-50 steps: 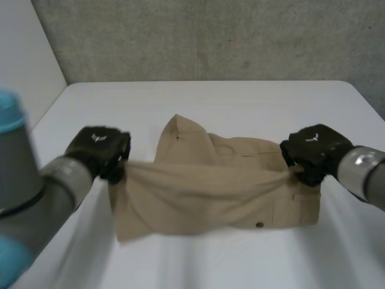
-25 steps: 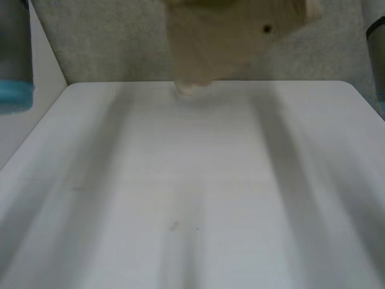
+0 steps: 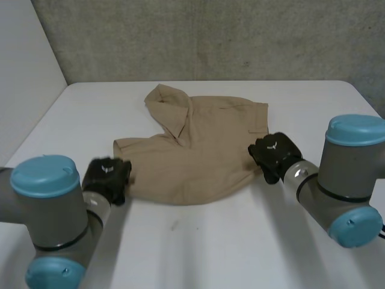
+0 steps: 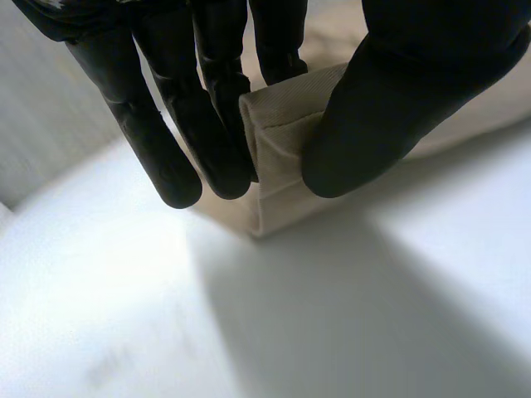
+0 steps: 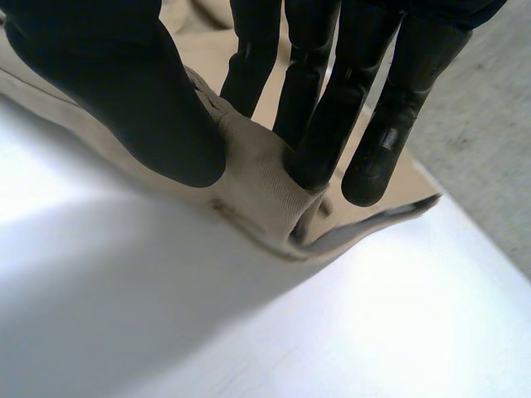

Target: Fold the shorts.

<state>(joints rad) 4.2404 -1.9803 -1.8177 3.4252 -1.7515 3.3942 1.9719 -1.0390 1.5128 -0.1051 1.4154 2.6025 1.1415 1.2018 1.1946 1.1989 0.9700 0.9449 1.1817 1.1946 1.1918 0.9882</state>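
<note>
1. Lying rumpled on the white table (image 3: 198, 247), the tan shorts (image 3: 198, 150) sit near its middle, with one flap turned over at the far left.
2. The left hand (image 3: 107, 177) pinches the shorts' near left corner between thumb and fingers.
3. The right hand (image 3: 274, 155) pinches a bunched fold at the near right edge, thumb against fingers.

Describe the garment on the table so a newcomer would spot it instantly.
On the white table, midway across, lie the shorts. They are the tan rumpled cloth pinched at opposite ends by the left hand and right hand.
</note>
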